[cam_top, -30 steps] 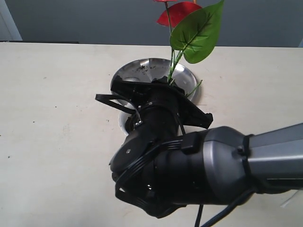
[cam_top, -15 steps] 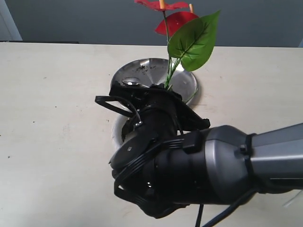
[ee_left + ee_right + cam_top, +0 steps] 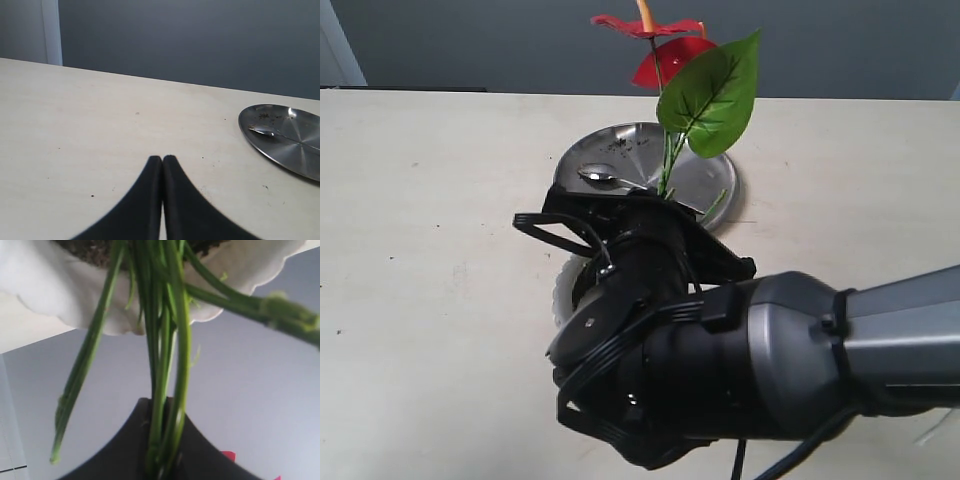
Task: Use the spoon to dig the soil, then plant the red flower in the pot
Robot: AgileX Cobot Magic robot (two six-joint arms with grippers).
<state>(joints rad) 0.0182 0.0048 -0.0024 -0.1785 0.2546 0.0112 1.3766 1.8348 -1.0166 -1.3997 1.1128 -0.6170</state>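
My right gripper (image 3: 655, 200) is shut on the thin green stems of the red flower (image 3: 660, 45), whose big green leaf (image 3: 712, 92) stands above the arm. In the right wrist view the stems (image 3: 165, 365) run from between the fingers to the white scalloped pot (image 3: 75, 297), which holds dark soil (image 3: 85, 252). From outside, only a strip of the pot's rim (image 3: 562, 295) shows beside the arm. The spoon (image 3: 605, 178) lies on the round steel plate (image 3: 710, 180). My left gripper (image 3: 162, 159) is shut on nothing, well above the table.
The steel plate (image 3: 285, 145) carries soil crumbs and the spoon (image 3: 265, 131), off to one side of the left gripper. The bulky right arm (image 3: 770, 380) covers the near middle of the beige table (image 3: 430, 200). A grey wall runs behind.
The right gripper has lowered the flower slightly. The spoon on the plate and more of the pot's rim have come into sight.
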